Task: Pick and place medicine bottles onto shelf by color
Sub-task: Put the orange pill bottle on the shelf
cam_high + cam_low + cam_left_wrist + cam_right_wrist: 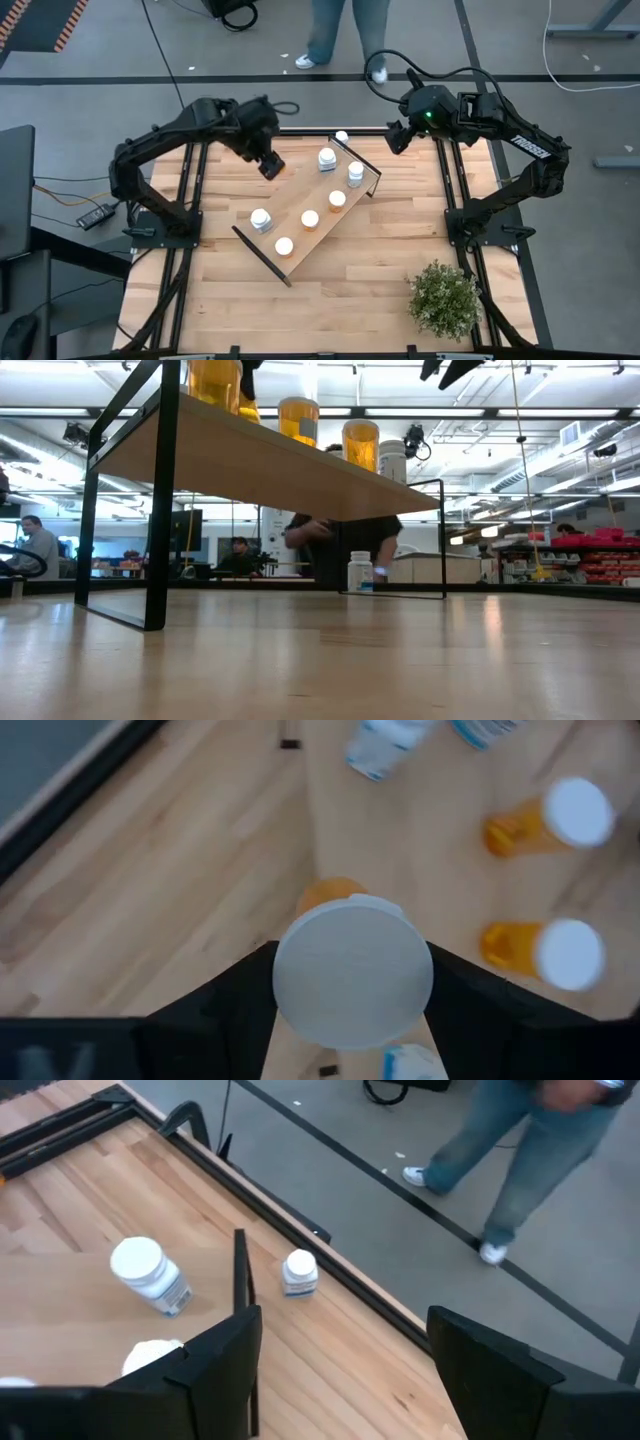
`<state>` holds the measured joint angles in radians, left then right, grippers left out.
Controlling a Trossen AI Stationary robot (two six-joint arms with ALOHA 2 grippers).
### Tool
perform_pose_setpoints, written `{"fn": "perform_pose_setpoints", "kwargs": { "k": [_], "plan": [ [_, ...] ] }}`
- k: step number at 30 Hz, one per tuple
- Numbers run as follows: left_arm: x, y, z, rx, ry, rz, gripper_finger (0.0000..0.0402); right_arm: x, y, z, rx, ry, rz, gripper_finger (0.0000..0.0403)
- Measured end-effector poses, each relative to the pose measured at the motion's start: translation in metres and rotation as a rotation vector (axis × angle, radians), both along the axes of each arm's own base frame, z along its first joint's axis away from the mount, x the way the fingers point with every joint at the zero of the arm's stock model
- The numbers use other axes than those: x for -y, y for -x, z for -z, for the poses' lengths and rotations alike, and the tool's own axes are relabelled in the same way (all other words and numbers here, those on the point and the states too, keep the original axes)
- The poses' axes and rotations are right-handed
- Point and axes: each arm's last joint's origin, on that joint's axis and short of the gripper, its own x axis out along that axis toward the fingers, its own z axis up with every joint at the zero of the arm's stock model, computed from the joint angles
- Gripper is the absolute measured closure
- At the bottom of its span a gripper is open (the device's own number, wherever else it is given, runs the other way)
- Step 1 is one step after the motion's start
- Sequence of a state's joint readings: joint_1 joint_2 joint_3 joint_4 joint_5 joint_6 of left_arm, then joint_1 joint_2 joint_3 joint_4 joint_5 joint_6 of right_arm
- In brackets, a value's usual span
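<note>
Left gripper (pixel 272 165) pinches an orange bottle (pixel 352 970) (white cap) over the shelf (pixel 300 200) edge — six bottles stand there. Right gripper (pixel 397 137), fingers spread, hovers near the bench's far edge — white bottle (pixel 299 1273) below.

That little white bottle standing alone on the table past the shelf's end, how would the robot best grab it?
Probably around its body just under the cap, coming straight down. The white bottle stands upright with open tabletop around it, beyond the shelf end panel. The right end effector, open, is nearest.
</note>
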<state>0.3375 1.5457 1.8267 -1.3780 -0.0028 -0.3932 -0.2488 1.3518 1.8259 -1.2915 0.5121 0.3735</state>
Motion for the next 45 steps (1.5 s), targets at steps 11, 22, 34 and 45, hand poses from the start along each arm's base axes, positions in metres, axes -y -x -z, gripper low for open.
{"fn": "perform_pose_setpoints", "kwargs": {
  "k": [11,22,34,45],
  "plan": [
    [0.047,-0.033,0.022,-0.088,0.06,0.148,0.0172,-0.002,-0.001,0.001,0.027,-0.075,-0.054,0.0111],
    [0.051,-0.054,0.051,-0.253,0.057,0.231,0.0175,-0.004,-0.002,0.001,0.068,-0.131,-0.041,0.0111],
    [0.048,-0.07,0.069,-0.308,0.001,0.274,0.0177,-0.009,-0.004,0.001,0.065,-0.134,-0.068,0.0111],
    [0.048,-0.071,0.071,-0.312,0.01,0.25,0.0162,-0.017,-0.005,0.001,0.06,-0.135,-0.102,0.0111]
  ]
}}
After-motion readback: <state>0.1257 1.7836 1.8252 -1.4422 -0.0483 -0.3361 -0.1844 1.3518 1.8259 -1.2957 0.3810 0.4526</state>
